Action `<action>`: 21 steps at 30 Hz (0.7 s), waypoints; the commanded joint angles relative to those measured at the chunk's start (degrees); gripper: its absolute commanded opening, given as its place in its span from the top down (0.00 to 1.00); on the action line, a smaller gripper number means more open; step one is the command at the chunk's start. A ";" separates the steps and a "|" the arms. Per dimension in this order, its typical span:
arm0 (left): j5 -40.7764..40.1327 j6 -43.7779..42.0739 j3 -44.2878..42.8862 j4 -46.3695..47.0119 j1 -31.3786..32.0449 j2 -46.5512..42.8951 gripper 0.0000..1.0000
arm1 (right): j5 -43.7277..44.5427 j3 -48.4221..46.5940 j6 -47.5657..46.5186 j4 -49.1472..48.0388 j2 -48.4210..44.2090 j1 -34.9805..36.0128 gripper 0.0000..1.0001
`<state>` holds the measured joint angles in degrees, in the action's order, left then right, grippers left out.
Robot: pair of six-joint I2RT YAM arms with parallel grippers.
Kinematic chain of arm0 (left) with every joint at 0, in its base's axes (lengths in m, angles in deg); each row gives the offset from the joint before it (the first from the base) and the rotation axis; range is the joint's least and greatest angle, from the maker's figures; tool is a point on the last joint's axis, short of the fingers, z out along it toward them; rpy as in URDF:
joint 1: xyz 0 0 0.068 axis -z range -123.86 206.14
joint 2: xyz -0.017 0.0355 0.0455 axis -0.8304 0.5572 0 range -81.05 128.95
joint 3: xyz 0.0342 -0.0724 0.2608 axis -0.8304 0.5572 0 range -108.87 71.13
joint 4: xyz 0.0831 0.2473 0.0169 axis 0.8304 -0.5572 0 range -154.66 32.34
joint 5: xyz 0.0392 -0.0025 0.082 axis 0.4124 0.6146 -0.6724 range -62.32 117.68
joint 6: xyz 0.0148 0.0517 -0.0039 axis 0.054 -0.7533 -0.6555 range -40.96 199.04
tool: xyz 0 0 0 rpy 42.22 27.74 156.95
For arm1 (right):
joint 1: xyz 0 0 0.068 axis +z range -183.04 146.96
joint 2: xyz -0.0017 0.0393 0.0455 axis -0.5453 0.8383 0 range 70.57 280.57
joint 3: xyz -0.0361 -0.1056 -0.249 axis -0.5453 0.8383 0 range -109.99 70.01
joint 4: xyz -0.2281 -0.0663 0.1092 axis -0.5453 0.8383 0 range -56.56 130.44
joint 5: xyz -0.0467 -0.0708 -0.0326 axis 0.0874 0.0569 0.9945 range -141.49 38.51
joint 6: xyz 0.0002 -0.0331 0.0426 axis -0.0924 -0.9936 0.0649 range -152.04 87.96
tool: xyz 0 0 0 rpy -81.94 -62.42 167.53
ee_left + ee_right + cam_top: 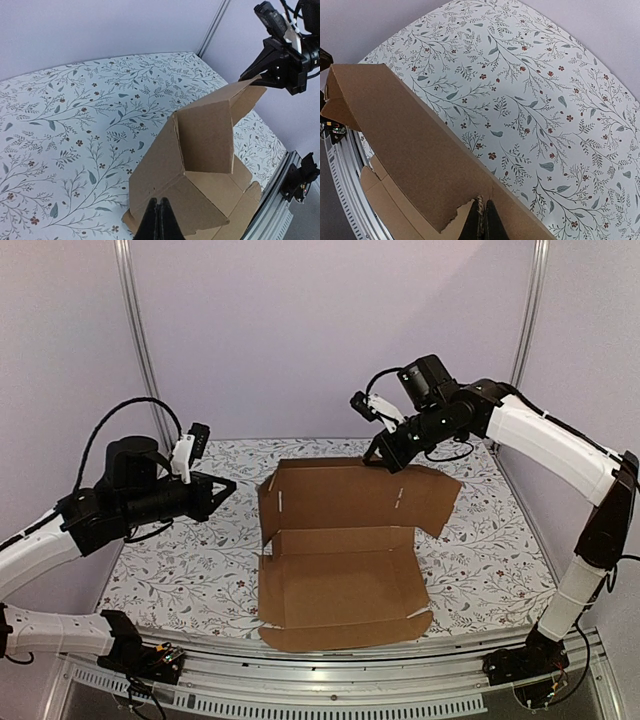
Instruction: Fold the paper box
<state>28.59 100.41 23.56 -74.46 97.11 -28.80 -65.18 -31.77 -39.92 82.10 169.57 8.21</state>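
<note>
The paper box (340, 560) is plain brown cardboard lying partly folded in the middle of the table. Its near panel lies flat, and its far panel (355, 495) with side flaps is lifted upright. My right gripper (380, 458) is shut on the top edge of that raised panel. In the right wrist view the corrugated edge of the paper box (405, 135) sits between the closed fingers of the right gripper (483, 201). My left gripper (228, 486) hovers left of the box, shut and empty. In the left wrist view the left gripper (158, 201) points at the left side of the paper box's raised panel.
A white cloth with a floral print (180, 560) covers the table. A metal rail (330, 665) runs along the near edge. Upright frame posts (140, 340) stand at the back corners in front of pale purple walls.
</note>
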 commanded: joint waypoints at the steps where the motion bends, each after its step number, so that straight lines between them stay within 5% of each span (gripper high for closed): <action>1: -2.37 1.54 1.14 4.21 -0.01 4.40 1.00 | 2.62 2.41 -1.41 -5.79 1.14 0.47 1.00; 7: -8.32 4.29 0.58 4.15 -0.38 12.37 1.00 | 3.31 4.57 -0.51 -7.51 2.89 1.05 1.00; 21: 1.87 9.77 3.32 10.88 -0.80 19.08 1.00 | 17.41 18.37 -6.87 -18.44 0.18 6.46 1.00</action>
<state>25.83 108.15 25.27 -66.31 96.65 -10.12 -53.34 -18.65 -44.70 67.00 171.34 12.84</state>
